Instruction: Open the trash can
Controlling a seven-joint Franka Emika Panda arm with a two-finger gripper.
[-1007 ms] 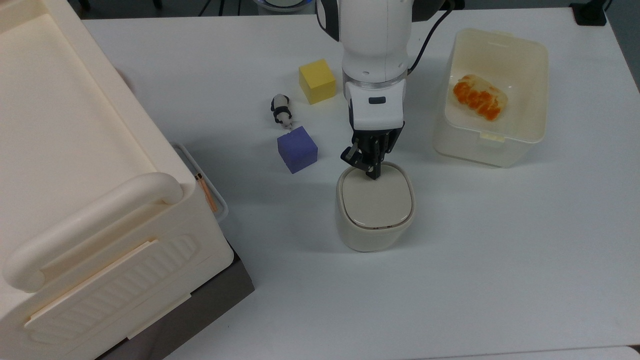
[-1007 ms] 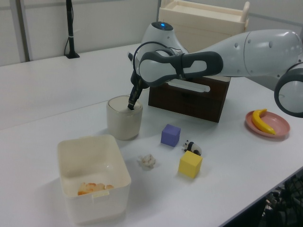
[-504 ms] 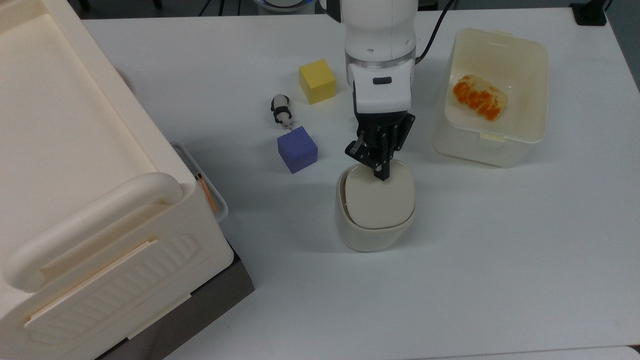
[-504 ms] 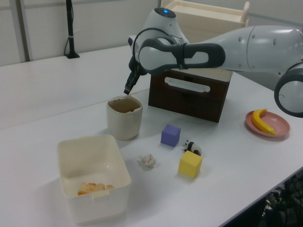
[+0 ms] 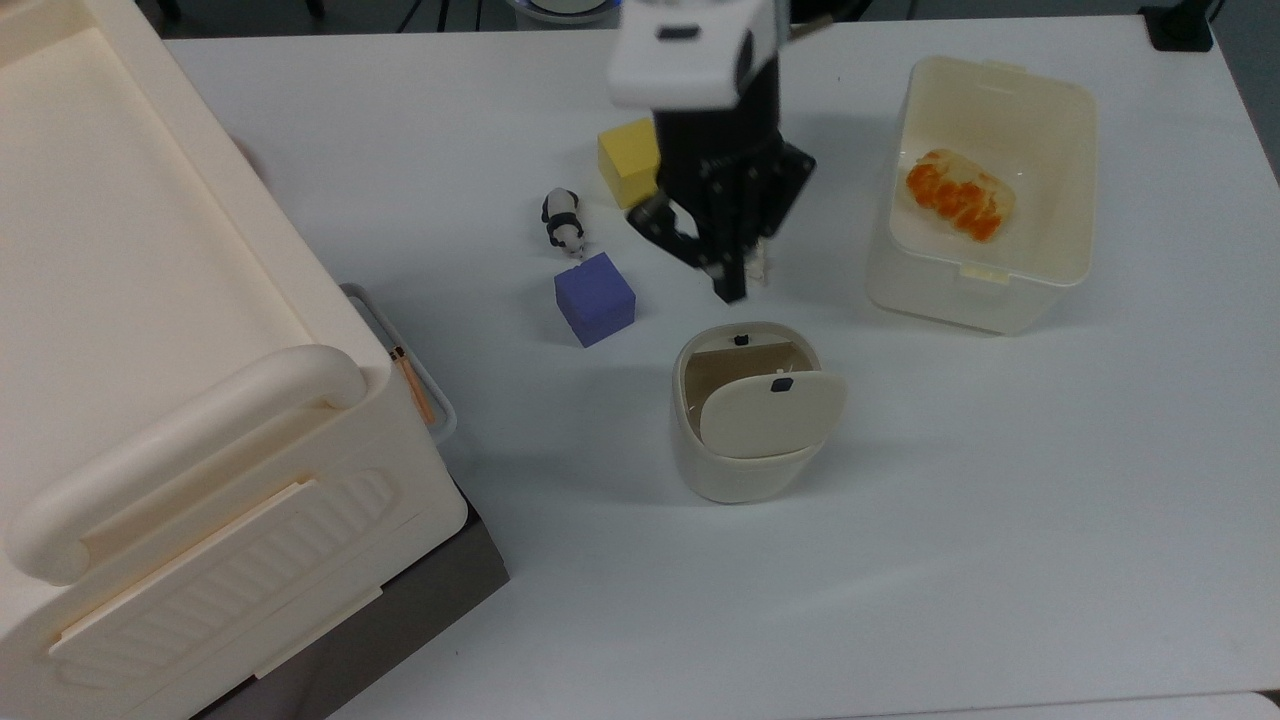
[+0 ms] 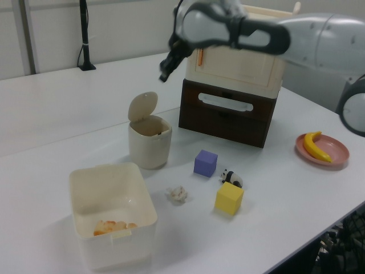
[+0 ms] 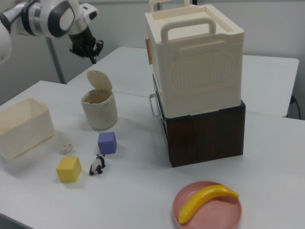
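Observation:
The trash can is a small cream-beige bin standing in the middle of the white table. It also appears as the trash can in the left view and the trash can in the right view. Its hinged lid is swung up and stands upright over the rim, and the dark inside is exposed. The lid has a small dark button. My gripper hangs well above the bin, apart from it, fingers shut with nothing held. The gripper is above and to the left view's right of the lid.
A purple cube, a panda toy and a yellow cube lie near the bin. A translucent tub with orange food sits at the top view's right. A big cream crate on a dark box stands at the top view's left. A banana plate is nearby.
The lid has sprung from nearly flat to fully upright. My gripper has lifted off the bin's rim and risen well above it.

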